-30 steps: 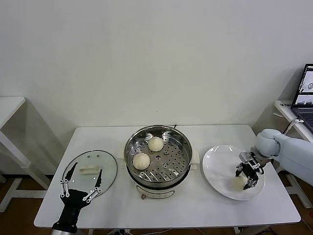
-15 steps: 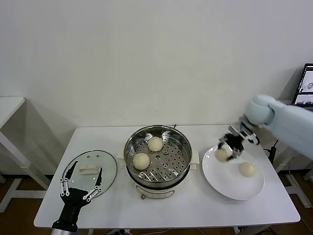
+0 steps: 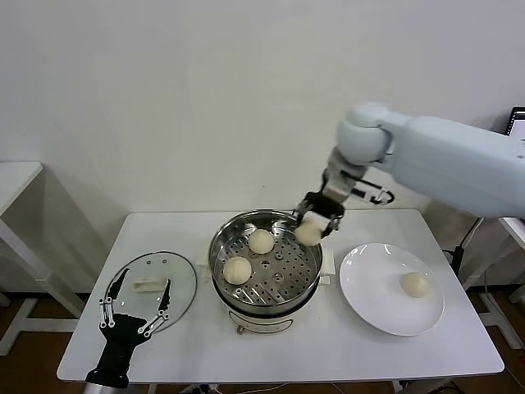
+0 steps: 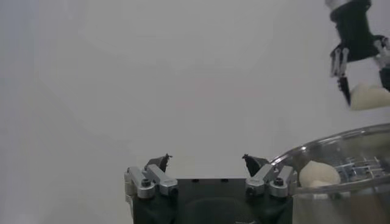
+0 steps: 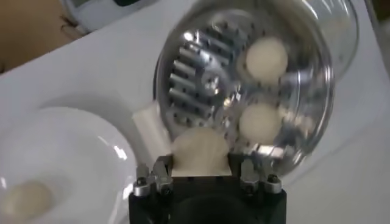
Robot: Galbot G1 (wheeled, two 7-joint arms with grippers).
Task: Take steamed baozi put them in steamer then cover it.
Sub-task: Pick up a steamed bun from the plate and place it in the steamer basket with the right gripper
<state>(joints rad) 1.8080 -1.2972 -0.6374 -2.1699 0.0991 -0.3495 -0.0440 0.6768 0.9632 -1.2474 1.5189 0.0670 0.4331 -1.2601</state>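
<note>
Right gripper (image 3: 315,220) hangs over the steamer (image 3: 264,261) rim, jaws clamped on a baozi (image 3: 308,233); two buns lie inside, one on the plate (image 3: 385,308). Left gripper (image 3: 135,313), jaws wide, hovers above the cover (image 3: 182,283) on the bench (image 3: 344,353)

Four steamed baozi (image 3: 261,240) in all, two in the one steamer (image 3: 264,261), one on the single white plate (image 3: 392,289) and one aloft, alongside one glass cover (image 3: 152,290) and two grippers on one worktop (image 3: 279,353).
</note>
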